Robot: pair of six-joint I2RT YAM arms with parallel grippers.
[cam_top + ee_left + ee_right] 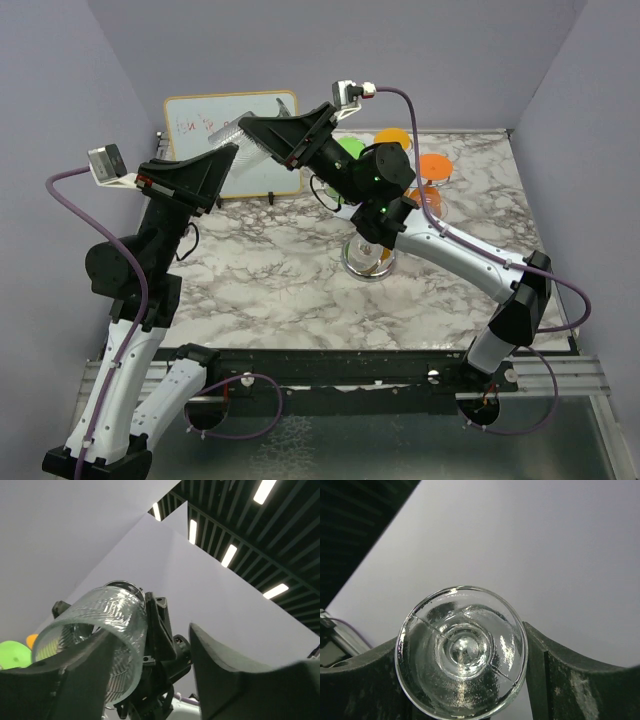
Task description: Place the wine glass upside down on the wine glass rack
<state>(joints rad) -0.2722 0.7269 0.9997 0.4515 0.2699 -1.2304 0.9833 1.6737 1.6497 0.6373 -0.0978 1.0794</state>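
The wine glass (237,133) hangs on its side in mid-air between both arms, over the back left of the table. In the left wrist view its ribbed bowl (100,625) rests by the left finger (75,675). My left gripper (150,637) is open, with a wide gap to its other finger. The right wrist view faces the glass's round foot (461,657). My right gripper (462,645) is shut on the glass, its fingers against both sides of the bowl. The wine glass rack (366,266) shows only its mirrored base under the right arm.
A small whiteboard (200,120) leans on the back wall behind the glass. Orange (435,165), green (350,147) and yellow (392,136) plastic pieces sit at the back right. The marble table top (270,280) reaches a black front rail (330,365).
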